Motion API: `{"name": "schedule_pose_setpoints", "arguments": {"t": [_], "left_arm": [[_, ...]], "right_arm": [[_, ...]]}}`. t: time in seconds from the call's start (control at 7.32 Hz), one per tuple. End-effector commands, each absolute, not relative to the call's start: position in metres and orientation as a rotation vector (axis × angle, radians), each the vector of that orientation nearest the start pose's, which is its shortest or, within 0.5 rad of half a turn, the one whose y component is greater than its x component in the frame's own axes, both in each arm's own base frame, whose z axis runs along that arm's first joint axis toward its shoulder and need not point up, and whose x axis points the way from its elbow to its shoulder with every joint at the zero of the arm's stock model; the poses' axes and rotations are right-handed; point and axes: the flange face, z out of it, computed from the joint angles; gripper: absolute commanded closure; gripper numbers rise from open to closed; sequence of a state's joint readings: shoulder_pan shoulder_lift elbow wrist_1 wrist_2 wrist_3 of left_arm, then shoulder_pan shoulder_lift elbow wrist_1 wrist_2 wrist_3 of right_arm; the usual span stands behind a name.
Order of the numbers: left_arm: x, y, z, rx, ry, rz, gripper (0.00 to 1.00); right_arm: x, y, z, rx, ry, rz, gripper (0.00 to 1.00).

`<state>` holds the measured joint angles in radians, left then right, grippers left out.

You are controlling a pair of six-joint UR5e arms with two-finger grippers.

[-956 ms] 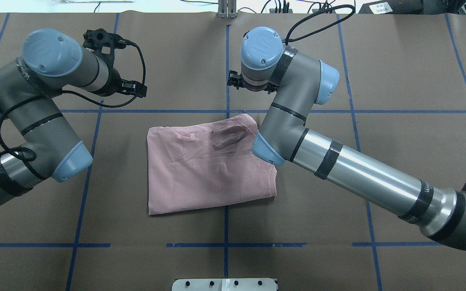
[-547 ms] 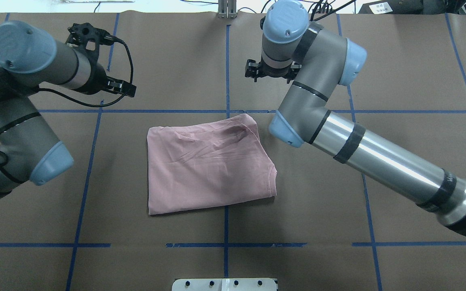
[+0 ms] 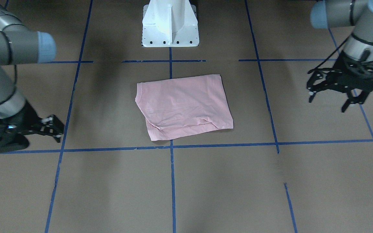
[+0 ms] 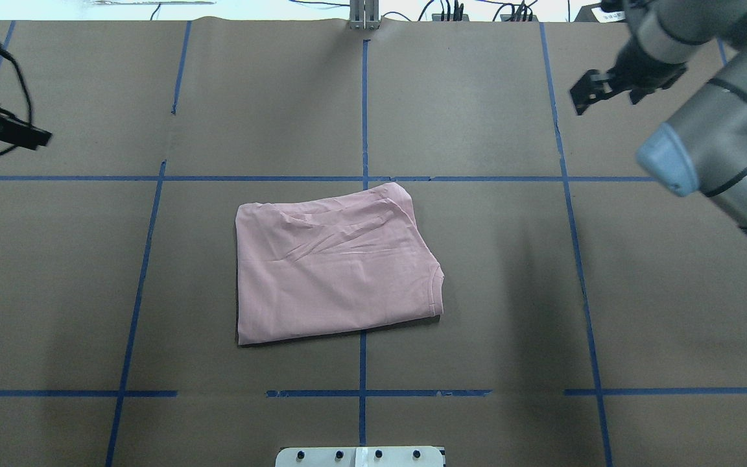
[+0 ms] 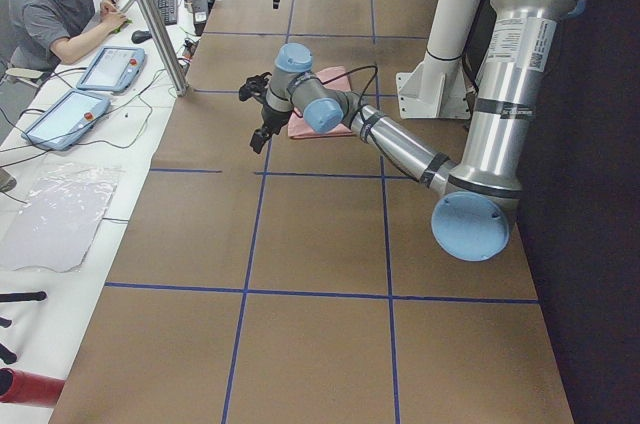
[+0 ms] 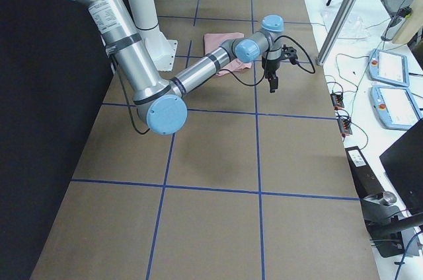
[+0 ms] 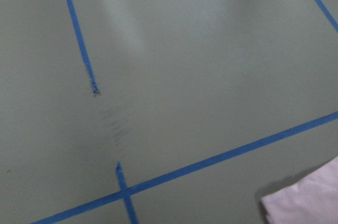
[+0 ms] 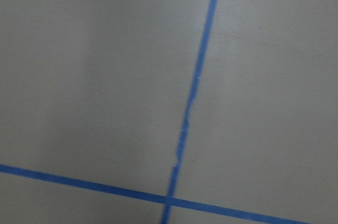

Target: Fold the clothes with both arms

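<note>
Left gripper (image 3: pixel 332 95): well left of T-shirt, jaws spread, empty; pink T-shirt (image 4: pixel 338 263): folded, lying flat, edges free, brown table (image 4: pixel 477 292) showing on every side; right gripper (image 4: pixel 604 91): well right of T-shirt, jaws spread, empty.

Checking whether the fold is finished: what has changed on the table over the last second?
The left gripper swung away from the T-shirt, out toward the robot's left side of the table. The right gripper swung out toward its right side. Both are open and empty, and nothing was taken hold of or let go. The folded T-shirt stayed where it lay, with its shape unchanged.
</note>
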<state>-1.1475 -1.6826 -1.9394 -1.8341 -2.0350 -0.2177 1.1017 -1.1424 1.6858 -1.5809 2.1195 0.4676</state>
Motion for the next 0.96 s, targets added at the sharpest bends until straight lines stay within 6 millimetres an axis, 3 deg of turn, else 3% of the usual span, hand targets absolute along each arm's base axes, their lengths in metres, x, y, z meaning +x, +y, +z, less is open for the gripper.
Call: {"name": "schedule_pose_setpoints", "arguments": {"t": [0.0, 0.27, 0.41, 0.55, 0.82], "left_arm": [[0.018, -0.526, 0.460, 0.546, 0.518, 0.447, 0.00], [-0.068, -0.521, 0.521, 0.515, 0.505, 0.485, 0.00], [-0.100, -0.513, 0.559, 0.470, 0.577, 0.413, 0.00], [-0.106, -0.487, 0.613, 0.388, 0.709, 0.329, 0.00], [-0.107, -0.469, 0.686, 0.252, 0.749, 0.239, 0.00]], "right_arm": [[-0.064, -0.595, 0.463, 0.219, -0.704, -0.235, 0.00], [0.022, -0.567, 0.522, 0.152, -0.690, -0.201, 0.00], [0.038, -0.542, 0.559, 0.106, -0.681, -0.186, 0.00], [0.048, -0.508, 0.603, 0.034, -0.670, -0.147, 0.00], [0.059, -0.462, 0.644, -0.040, -0.686, -0.096, 0.00]]}}
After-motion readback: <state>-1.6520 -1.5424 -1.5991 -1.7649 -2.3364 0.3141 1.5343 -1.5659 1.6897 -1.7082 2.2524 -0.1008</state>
